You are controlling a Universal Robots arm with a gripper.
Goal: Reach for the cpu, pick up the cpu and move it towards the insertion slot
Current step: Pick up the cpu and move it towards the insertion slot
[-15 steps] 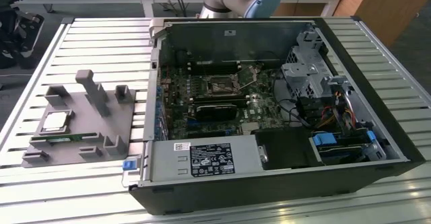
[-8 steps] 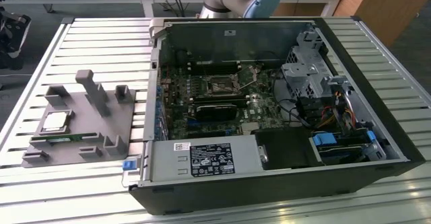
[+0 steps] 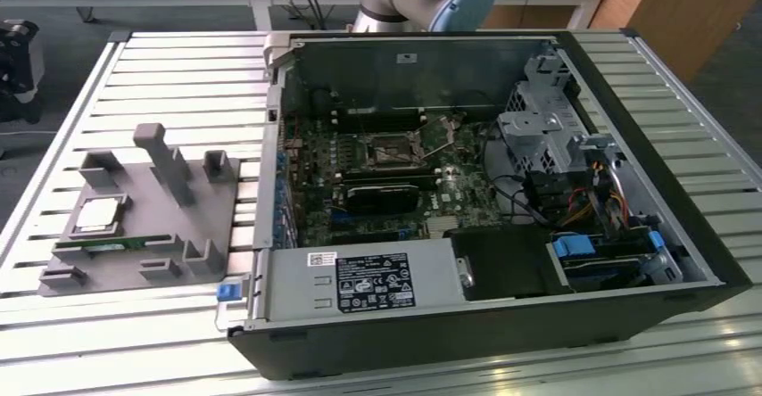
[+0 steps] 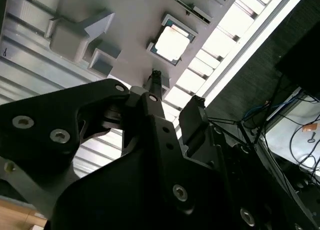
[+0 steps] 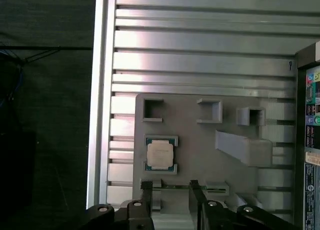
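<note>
Slatted metal covers the table [image 3: 143, 57], which carries an open computer case [image 3: 476, 342] and, to the exterior view's left of it, a grey holder [image 3: 178, 226]. The cpu [image 3: 99, 216] lies flat in a square recess of that holder, shiny side up, with a green memory stick [image 3: 105, 245] just beside it. The insertion slot [image 3: 391, 152] sits on the board inside the case, well apart from the cpu. In both wrist views the hand [image 5: 170, 185] hangs above the holder near the cpu [image 5: 160, 154], fingers [image 4: 156, 82] spread and grasping nothing.
</note>
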